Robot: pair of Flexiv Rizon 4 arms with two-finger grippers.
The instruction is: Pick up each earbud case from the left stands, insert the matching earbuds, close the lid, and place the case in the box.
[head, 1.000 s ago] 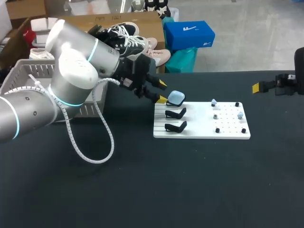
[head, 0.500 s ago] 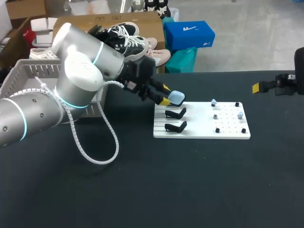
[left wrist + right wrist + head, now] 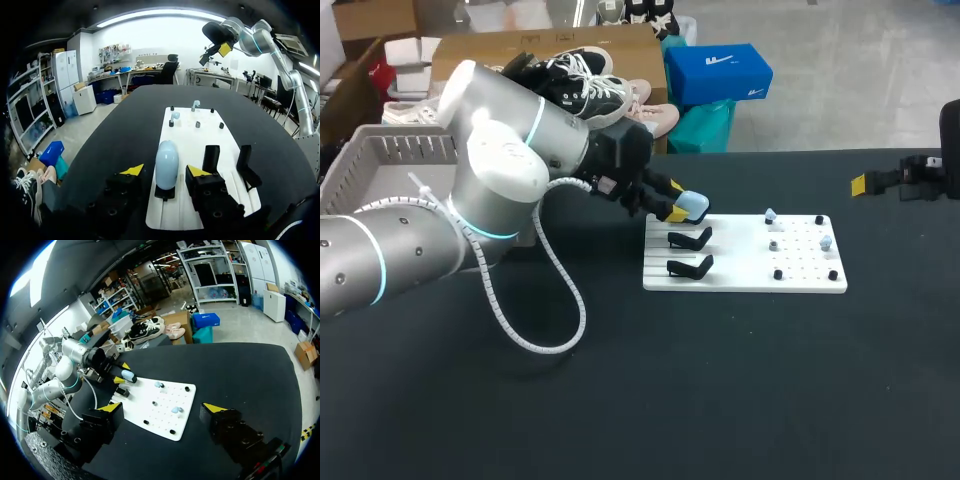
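A pale blue earbud case [image 3: 692, 207] stands upright on the farthest of three black stands at the left end of a white board [image 3: 745, 275]. My left gripper [image 3: 678, 200] reaches over from the left and straddles that case. In the left wrist view the case [image 3: 166, 164] sits between the yellow tips with a small gap on each side, so the gripper [image 3: 165, 171] is open. Pale blue earbuds [image 3: 770, 214] [image 3: 825, 241] rest on pegs at the board's right half. My right gripper [image 3: 164, 407] hangs wide open and empty by the table's far right edge [image 3: 860, 183].
Two black stands [image 3: 690, 238] [image 3: 690, 266] nearer me on the board are empty. Small black pegs dot the board's right half. A grey slatted basket [image 3: 380, 160] sits at the table's left, behind my left arm. A white cable loops down from that arm onto the table.
My left gripper has slid right, toward the case, until its tips flank it, and its fingers have narrowed. The right arm has not moved.
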